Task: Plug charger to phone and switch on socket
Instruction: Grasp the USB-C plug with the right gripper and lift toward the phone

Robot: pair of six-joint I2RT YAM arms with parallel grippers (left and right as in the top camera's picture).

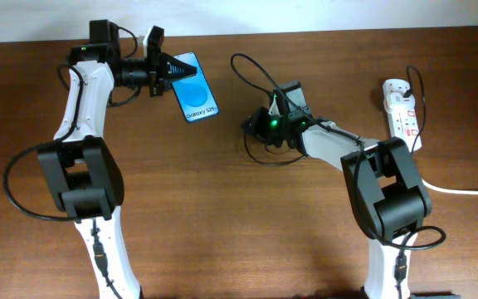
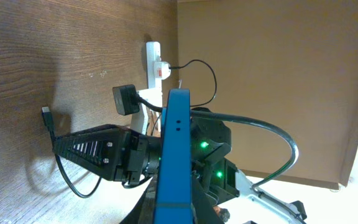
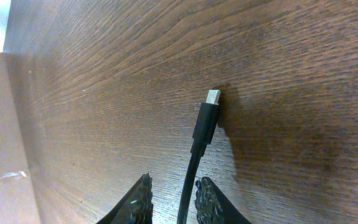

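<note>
The phone [image 1: 193, 87], blue screen up with dark text at its near end, lies at the back left. My left gripper [image 1: 170, 73] is shut on its left edge; in the left wrist view the phone [image 2: 176, 143] shows edge-on as a blue strip between the jaws. The charger cable [image 1: 251, 73] loops across the middle. Its plug tip [image 3: 209, 115] lies on the wood just ahead of my right gripper [image 3: 174, 190]. That gripper is open, with the cable running between its fingers [image 3: 140, 202] and touching only the right one. The socket [image 1: 402, 108] lies at the far right.
A thick white cord [image 1: 463, 191] runs from the socket off the right edge. A white adapter with a red patch [image 2: 160, 70] sits in the socket [image 2: 152, 53]. From the left wrist, the right arm's gripper [image 2: 58, 144] and plug tip [image 2: 45, 112] appear beyond the phone.
</note>
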